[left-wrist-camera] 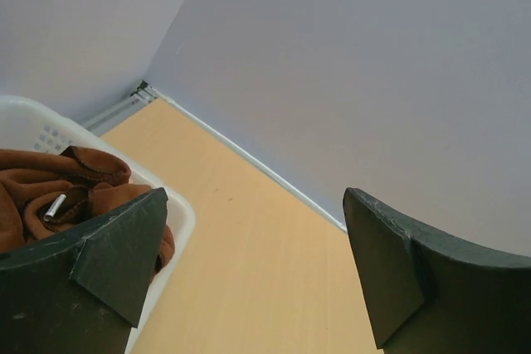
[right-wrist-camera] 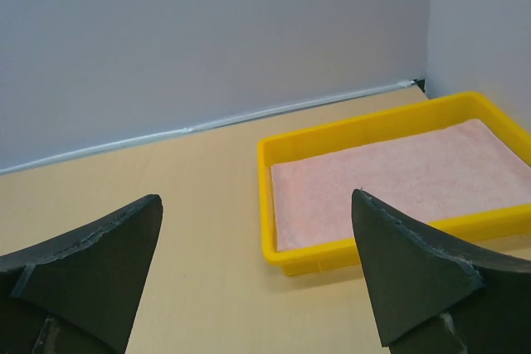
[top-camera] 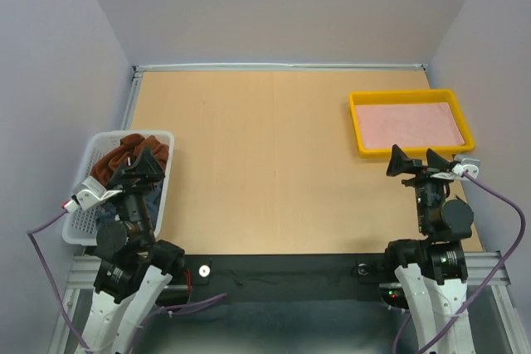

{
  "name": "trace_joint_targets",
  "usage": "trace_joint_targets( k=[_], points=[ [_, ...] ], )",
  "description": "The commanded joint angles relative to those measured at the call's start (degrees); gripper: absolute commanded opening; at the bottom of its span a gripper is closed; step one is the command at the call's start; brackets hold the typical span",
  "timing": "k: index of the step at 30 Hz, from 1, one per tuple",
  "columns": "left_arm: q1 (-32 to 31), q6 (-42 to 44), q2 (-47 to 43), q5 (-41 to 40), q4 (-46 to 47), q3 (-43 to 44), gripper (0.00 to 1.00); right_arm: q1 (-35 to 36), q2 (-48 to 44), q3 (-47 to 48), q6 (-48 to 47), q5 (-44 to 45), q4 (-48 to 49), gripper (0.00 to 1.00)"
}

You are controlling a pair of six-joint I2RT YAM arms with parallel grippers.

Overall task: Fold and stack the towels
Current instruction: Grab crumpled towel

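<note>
the towels (top-camera: pixel 124 157) sit bunched in the white basket (top-camera: pixel 80 223). a reddish-brown one lies heaped on top, and something darker shows beneath it, mostly hidden by my left arm. none is out of the basket yet and none is folded, so i judge the task to be at its very first step: picking a towel.

my left gripper (top-camera: pixel 139 167) hangs just above the basket, over the edge of the brown heap, with its fingers spread wide and nothing between them. in the left wrist view the brown towel (left-wrist-camera: pixel 50 192) lies below and beside one finger, not touching it, and the basket's rim (left-wrist-camera: pixel 181 209) is under that finger.

my right gripper (top-camera: pixel 416 162) is well apart from the basket, across the table (top-camera: pixel 265 163), also wide and empty. in front of it is the yellow tray (top-camera: pixel 358 126) with a flat pink cloth (top-camera: pixel 411 124) inside.

next, i think the left gripper must tip down into the basket and close on a high fold of the brown towel only. then it should lift it clear of the rim and out over the bare wood beside the basket, where my right gripper can come across to help spread it.
</note>
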Motion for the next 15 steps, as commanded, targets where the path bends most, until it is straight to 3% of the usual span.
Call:
trace_joint_targets(
  k=[1,8,15],
  points=[
    [0.12,-1.02,3.11,-0.51,1.63,2.03,0.99,0.6,-0.92,2.0,-0.5,1.33,1.2,1.0],
    [0.12,-8.13,13.91,-2.53,-6.36,4.83,0.99,2.09,-0.57,1.47,-1.03,0.9,1.12,1.0],
    [1.17,-15.78,36.9,-3.41,-15.5,14.31,0.99,3.59,0.22,1.03,-1.12,0.81,1.2,1.0]
  ],
)
